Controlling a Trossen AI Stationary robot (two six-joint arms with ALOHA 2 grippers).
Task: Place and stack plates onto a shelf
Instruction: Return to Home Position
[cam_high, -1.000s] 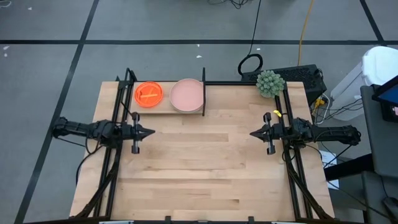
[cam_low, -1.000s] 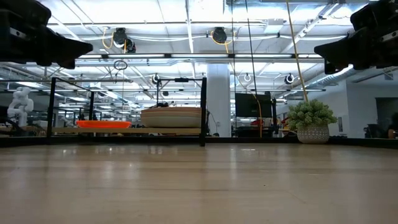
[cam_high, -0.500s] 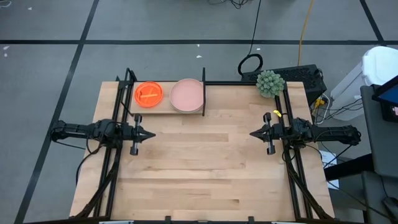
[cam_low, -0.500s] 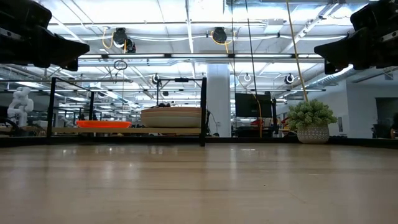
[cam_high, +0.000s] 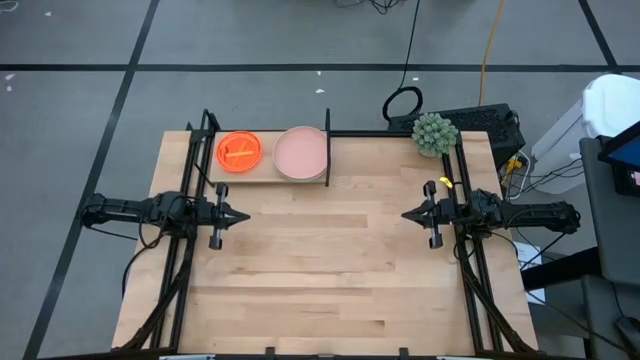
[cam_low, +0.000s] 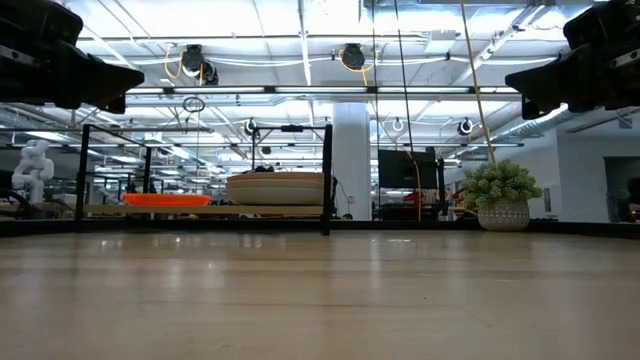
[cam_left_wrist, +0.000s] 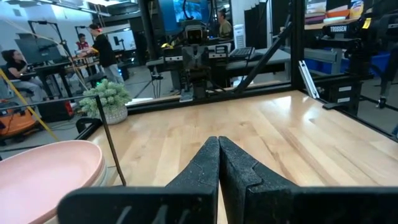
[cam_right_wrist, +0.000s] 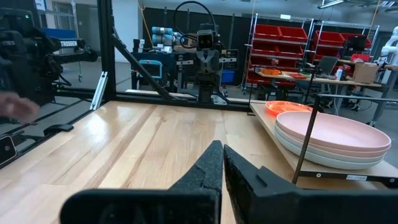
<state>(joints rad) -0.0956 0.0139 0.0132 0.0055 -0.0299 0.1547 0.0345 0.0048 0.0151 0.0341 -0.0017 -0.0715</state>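
A stack of large plates with a pale-pink one on top (cam_high: 301, 153) rests on the shelf (cam_high: 262, 176) at the table's far edge, beside a stack of small orange translucent plates (cam_high: 238, 151). In the low view the big stack (cam_low: 275, 187) and the orange plates (cam_low: 166, 199) sit on the plank. My left gripper (cam_high: 245, 213) hovers shut above the table's left side, near of the shelf; its fingers meet in the left wrist view (cam_left_wrist: 219, 146). My right gripper (cam_high: 406, 214) hovers shut at the right side (cam_right_wrist: 216, 151).
A small potted plant (cam_high: 433, 134) stands at the table's far right corner. The shelf's black upright post (cam_high: 327, 145) rises beside the pink stack. Bare wooden tabletop (cam_high: 320, 260) lies between the two arms. People show in the room beyond the table.
My left arm has hardly moved; both grippers stay shut and the plates have not moved.
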